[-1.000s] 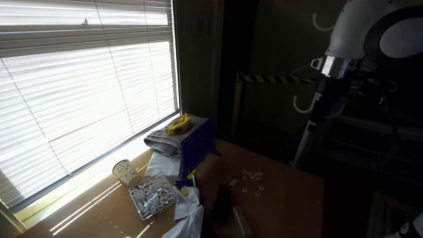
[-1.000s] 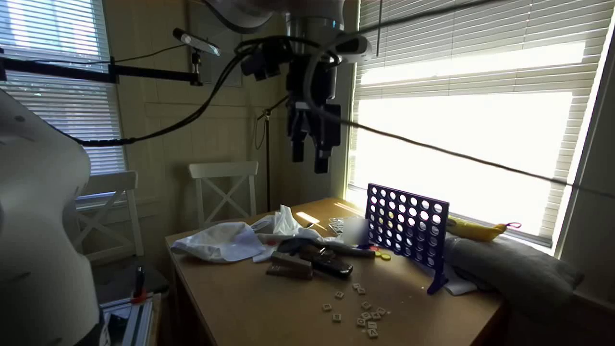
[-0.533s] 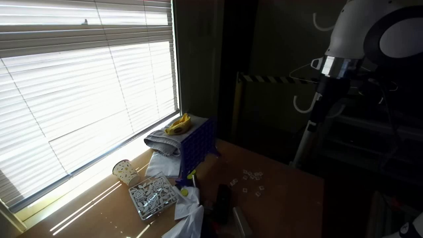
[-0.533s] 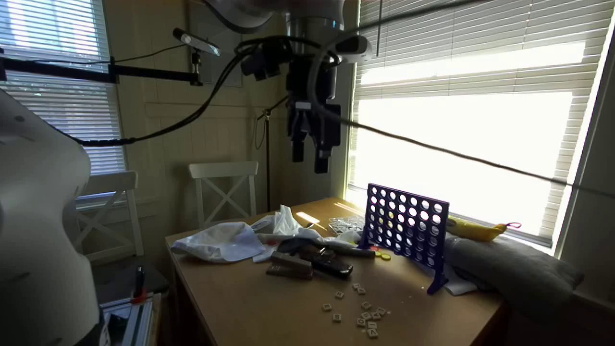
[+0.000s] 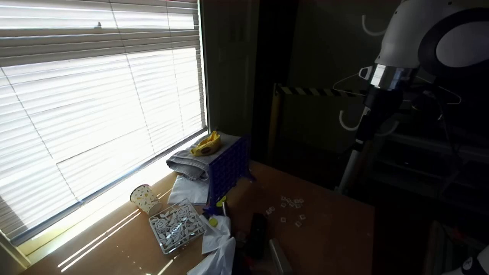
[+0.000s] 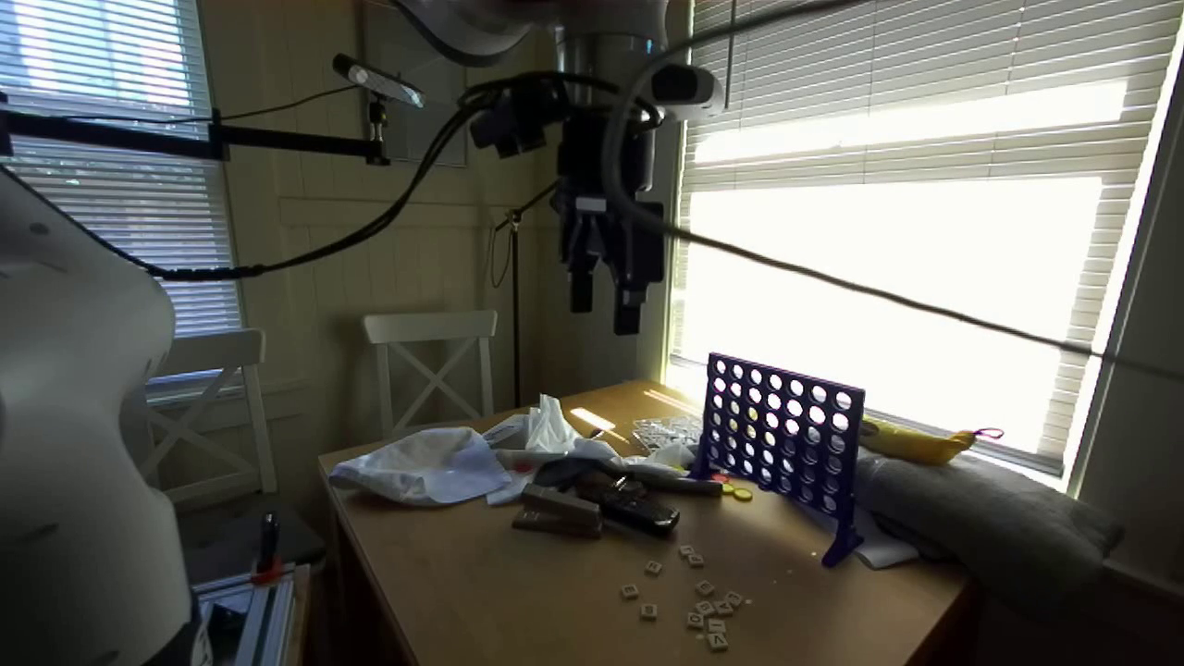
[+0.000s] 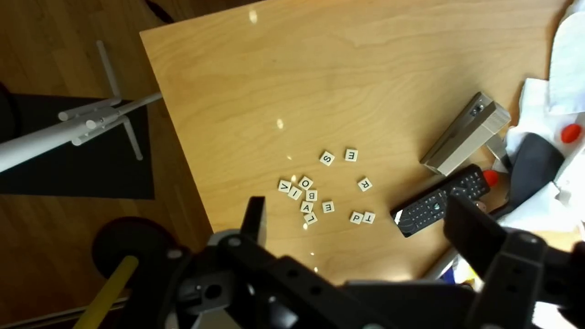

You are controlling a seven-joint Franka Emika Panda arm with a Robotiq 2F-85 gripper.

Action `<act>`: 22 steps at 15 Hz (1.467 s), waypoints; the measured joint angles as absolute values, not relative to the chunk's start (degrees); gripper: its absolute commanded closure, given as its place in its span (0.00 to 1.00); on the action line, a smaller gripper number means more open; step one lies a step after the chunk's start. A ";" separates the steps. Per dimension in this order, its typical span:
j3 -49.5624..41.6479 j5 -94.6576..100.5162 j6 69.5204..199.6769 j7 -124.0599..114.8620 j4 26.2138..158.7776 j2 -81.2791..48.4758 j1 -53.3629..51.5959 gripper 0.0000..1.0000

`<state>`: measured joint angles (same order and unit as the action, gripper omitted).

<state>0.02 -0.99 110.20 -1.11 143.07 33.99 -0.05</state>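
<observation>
My gripper (image 6: 604, 320) hangs high above the wooden table, its fingers pointing down. In the wrist view the gripper (image 7: 357, 201) is wide open, and only bare tabletop and objects far below show between its fingers. Several small white letter tiles (image 7: 328, 207) lie scattered on the wood below. A black remote (image 7: 425, 209) lies beside them, partly covered by the right-hand finger in that view. Near the remote rests a grey stapler (image 7: 466, 132). A dark blue upright game rack with round holes (image 6: 782, 430) stands by the window. Nothing touches the gripper.
White crumpled bags (image 6: 421, 467) lie at the table's far side. By the window are a grey towel (image 6: 980, 513) with a yellow banana-shaped pouch (image 6: 916, 444), a speckled paper cup (image 5: 146, 199) and a metal trivet (image 5: 177, 225). A dark cable (image 6: 832, 279) crosses before the camera.
Over the last half second my arm and open gripper have shifted slightly, a little rightward in an exterior view. Objects on the table stay where they were.
</observation>
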 measured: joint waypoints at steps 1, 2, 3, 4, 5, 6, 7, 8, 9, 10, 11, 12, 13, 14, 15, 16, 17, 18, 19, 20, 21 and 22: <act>-0.24 -0.99 111.60 -1.01 143.01 33.50 0.08 0.00; -0.51 -0.92 113.31 -0.73 142.84 32.71 0.19 0.00; -0.73 -0.79 115.03 -0.30 142.54 31.65 0.32 0.00; -0.85 -0.62 116.58 0.33 142.13 30.39 0.44 0.00; -0.95 -0.44 118.13 1.30 141.65 28.89 0.46 0.00; -0.97 -0.29 119.52 2.35 141.05 27.30 0.46 0.00; -0.97 -0.27 120.59 3.52 140.34 25.55 0.42 0.00; -0.97 -0.27 121.56 4.93 139.53 23.67 0.34 0.00; -0.98 -0.30 121.92 6.36 138.61 21.65 0.18 0.00; -0.98 -0.31 122.11 7.58 137.63 19.54 -0.06 0.00; -0.97 -0.31 122.21 8.67 136.60 17.31 -0.34 0.00; -0.92 -0.34 122.28 9.77 135.60 15.05 -0.67 0.00; -0.88 -0.38 122.43 10.82 134.56 12.79 -1.07 0.00; -0.71 -0.39 122.62 11.71 133.53 10.53 -1.40 0.00; -0.53 -0.38 122.65 12.18 132.46 8.33 -1.71 0.00; -0.37 -0.39 122.65 12.20 131.82 6.89 -1.77 0.00; -0.36 -0.38 122.66 12.20 131.79 6.58 -1.76 0.00; -0.38 -0.38 122.66 12.20 131.80 6.70 -1.72 0.00; -0.42 -0.38 122.66 12.20 131.81 7.01 -1.70 0.00; -0.44 -0.38 122.66 12.20 131.81 7.33 -1.68 0.00; -0.44 -0.38 122.66 12.20 131.81 7.46 -1.68 0.00; -0.44 -0.38 122.66 12.20 131.82 7.51 -1.68 0.00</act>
